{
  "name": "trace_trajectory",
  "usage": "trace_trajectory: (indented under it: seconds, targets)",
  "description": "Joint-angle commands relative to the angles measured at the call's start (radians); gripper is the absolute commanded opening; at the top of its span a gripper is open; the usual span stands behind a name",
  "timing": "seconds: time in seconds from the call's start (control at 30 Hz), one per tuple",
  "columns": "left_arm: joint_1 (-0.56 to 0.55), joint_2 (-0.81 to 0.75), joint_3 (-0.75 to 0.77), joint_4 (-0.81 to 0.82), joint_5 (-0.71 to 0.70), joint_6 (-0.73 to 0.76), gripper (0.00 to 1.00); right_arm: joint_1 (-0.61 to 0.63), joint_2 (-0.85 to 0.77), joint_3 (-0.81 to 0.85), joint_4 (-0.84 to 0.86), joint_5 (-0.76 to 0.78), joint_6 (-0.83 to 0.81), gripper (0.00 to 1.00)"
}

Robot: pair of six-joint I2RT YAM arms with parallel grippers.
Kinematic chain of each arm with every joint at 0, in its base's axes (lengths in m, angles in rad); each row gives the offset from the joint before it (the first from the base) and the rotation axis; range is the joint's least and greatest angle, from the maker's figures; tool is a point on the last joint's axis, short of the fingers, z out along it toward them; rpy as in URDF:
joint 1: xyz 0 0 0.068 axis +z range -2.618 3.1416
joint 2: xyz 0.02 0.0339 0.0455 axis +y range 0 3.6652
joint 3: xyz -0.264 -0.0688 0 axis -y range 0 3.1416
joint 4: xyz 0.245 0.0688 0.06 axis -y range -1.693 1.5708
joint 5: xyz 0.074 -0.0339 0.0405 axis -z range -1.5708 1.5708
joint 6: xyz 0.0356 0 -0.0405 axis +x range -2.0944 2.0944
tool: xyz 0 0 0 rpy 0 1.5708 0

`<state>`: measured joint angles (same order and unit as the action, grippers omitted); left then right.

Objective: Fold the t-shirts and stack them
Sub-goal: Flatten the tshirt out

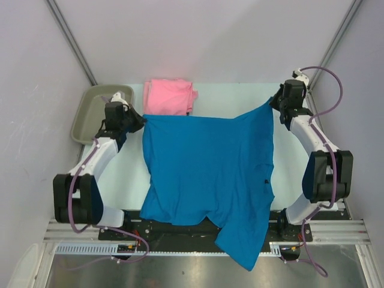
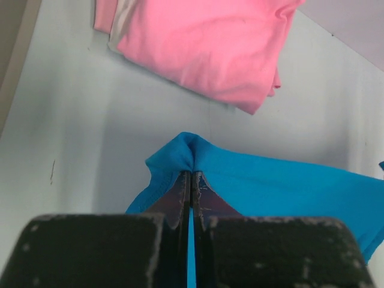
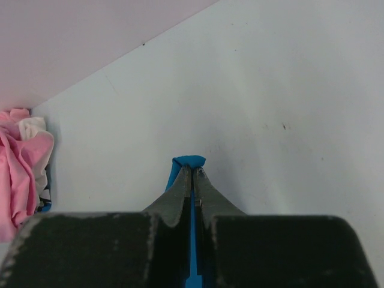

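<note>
Now both pairs of fingers are clenched on the blue t-shirt [image 1: 207,162], one at each end of its far edge. The left fingers [image 1: 139,120] pinch a small peak of blue cloth [image 2: 270,186] that pokes out just past their tips [image 2: 188,179]. The right fingers [image 1: 275,103] clamp the opposite corner, and only a little blue fold [image 3: 189,161] shows beyond their tips [image 3: 187,177]. Between the two holds the far edge runs nearly straight, rising to a point at the right corner. From there the shirt spreads toward the arms over the pale desk [image 1: 129,174], and its near end drapes past the desk's near edge, one corner hanging lowest on the right. The pink t-shirt [image 1: 170,96] lies in a loose folded heap at the far side of the desk, just beyond the blue edge and nearer the left fingers, with bare desk [image 2: 72,120] between it [image 2: 204,48] and the pinched peak. A grey-beige tray [image 1: 90,111] sits left of the pink shirt
</note>
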<state>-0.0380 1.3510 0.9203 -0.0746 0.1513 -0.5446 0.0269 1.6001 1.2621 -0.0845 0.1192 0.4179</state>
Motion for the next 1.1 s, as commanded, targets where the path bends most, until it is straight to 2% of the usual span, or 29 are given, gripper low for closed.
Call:
trace_trajectory:
  seconds: [0.0,0.2,0.4,0.7,0.73,0.77,0.8,0.83,0.87,0.9,0.93,1.0,1.07]
  targets:
    - [0.012,0.094,0.124,0.102,-0.027,-0.023,0.0,-0.01,0.075,0.114,0.163,0.04,-0.008,0.0]
    - [0.026,0.201,0.288,0.081,-0.053,-0.003,0.0,-0.01,0.228,0.316,0.102,0.039,-0.054,0.0]
    - [0.035,0.276,0.377,0.053,-0.047,0.006,0.0,-0.01,0.362,0.509,0.022,-0.012,-0.07,0.0]
    - [0.066,0.39,0.462,0.03,-0.064,0.011,0.0,0.011,0.5,0.661,-0.014,-0.046,-0.08,0.0]
    - [0.067,0.399,0.471,0.03,-0.073,0.011,0.0,0.018,0.535,0.68,-0.018,-0.038,-0.077,0.02]
    - [0.072,0.422,0.485,0.027,-0.087,0.009,0.0,0.022,0.553,0.698,-0.02,-0.02,-0.071,0.15]
    - [0.076,0.433,0.517,0.007,-0.114,0.003,0.0,0.024,0.575,0.732,-0.014,0.018,-0.064,0.23]
    - [0.081,0.445,0.531,0.006,-0.124,-0.009,0.02,0.025,0.599,0.738,-0.002,0.026,-0.045,0.41]
    - [0.09,0.457,0.552,0.003,-0.128,-0.017,0.15,0.025,0.609,0.74,0.037,0.031,-0.035,0.67]
    - [0.095,0.456,0.558,-0.005,-0.146,-0.032,0.5,0.025,0.615,0.744,0.045,0.042,-0.025,0.99]
    - [0.099,0.448,0.56,-0.01,-0.148,-0.055,0.99,0.022,0.615,0.746,0.046,0.043,-0.021,1.0]
    - [0.101,0.377,0.519,0.007,-0.148,-0.058,1.0,0.025,0.569,0.723,0.046,0.031,-0.022,1.0]
    - [0.098,0.302,0.423,0.054,-0.147,-0.074,1.0,0.04,0.446,0.604,0.074,0.045,-0.042,1.0]
